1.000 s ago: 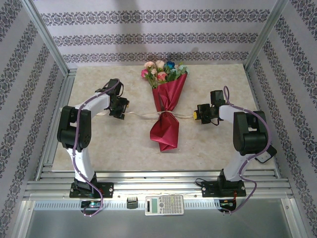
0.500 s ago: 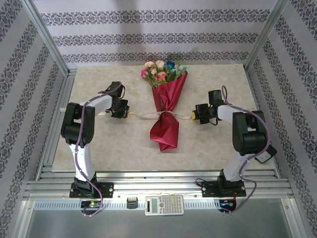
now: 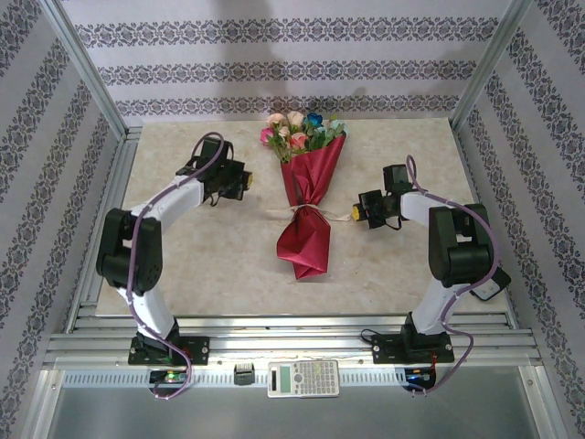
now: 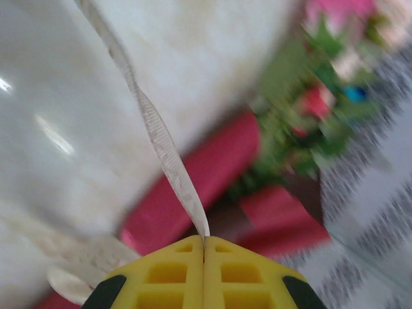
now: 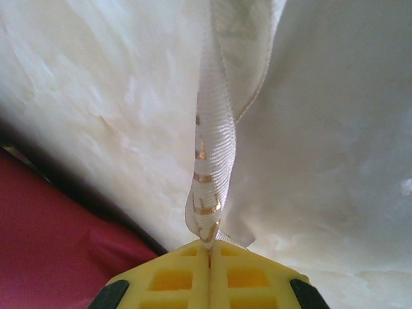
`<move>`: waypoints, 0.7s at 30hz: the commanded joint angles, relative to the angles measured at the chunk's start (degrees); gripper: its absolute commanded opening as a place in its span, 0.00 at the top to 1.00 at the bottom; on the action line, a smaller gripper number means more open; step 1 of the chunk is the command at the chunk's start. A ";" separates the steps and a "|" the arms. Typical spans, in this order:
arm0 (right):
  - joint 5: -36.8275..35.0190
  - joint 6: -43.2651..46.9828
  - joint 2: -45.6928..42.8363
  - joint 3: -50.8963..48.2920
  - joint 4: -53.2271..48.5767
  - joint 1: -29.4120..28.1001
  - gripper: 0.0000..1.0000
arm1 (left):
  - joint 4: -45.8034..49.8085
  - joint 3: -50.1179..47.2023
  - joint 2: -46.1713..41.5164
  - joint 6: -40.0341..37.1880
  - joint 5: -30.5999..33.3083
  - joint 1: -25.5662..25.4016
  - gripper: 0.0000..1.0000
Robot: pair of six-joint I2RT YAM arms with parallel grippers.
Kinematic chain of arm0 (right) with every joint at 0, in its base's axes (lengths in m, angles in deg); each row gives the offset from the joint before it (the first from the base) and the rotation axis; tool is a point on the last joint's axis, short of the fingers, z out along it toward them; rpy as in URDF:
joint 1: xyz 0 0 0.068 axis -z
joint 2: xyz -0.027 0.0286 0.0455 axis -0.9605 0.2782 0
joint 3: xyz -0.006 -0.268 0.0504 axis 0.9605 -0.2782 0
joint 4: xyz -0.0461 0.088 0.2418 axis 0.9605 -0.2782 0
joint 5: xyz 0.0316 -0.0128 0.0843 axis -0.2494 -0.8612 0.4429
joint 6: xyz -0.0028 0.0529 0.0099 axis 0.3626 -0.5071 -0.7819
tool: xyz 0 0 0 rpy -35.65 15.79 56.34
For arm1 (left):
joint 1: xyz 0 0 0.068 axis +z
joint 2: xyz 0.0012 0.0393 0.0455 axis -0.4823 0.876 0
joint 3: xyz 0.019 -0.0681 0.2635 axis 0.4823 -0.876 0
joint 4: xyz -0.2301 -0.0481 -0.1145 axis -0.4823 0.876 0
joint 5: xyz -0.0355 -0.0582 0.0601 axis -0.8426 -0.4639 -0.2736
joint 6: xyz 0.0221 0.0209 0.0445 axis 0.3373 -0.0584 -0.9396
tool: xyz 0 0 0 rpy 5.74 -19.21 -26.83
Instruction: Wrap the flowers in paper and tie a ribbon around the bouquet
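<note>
You're looking at a marble-look table [image 3: 192, 274], cream w/ pale veins, sitting inside a walled booth. Behind the table, the back wall [image 3: 292, 64] is showing striped wallpaper: white bands alternating w/ dark damask strips running horiz. The left wall [image 3: 41, 146] and right wall [image 3: 548, 146] are flanking the table w/ the same pattern. At the table's far corners, a left post [image 3: 87, 69] and a right post [image 3: 489, 64], both alu, are rising. Alu rails [image 3: 292, 343] are lying along the table's near edge. A calculator [image 3: 303, 378] and a small black box [image 3: 243, 373] are sitting just past those rails, approx. centre. Soft light is glaring off the table in the left wrist view.
</note>
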 commanded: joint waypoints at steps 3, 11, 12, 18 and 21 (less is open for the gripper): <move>2.68 4.68 0.53 1.69 -3.83 -1.61 1.00 | -18.31 -6.29 -2.21 13.74 -2.41 -6.61 1.00; 4.87 10.07 1.83 4.11 -8.87 -2.84 1.00 | -26.98 -7.99 -4.71 22.48 4.72 -13.07 1.00; 5.29 11.60 2.22 5.03 -10.47 -2.82 0.95 | -27.83 -8.58 -5.30 23.03 5.65 -13.35 1.00; 1.67 24.38 1.78 12.21 -25.03 1.06 0.59 | -30.76 -13.28 -9.29 25.44 9.47 -13.54 1.00; -1.72 29.89 -0.01 14.38 -30.04 5.78 0.55 | -31.88 -14.92 -10.75 26.18 10.68 -13.37 1.00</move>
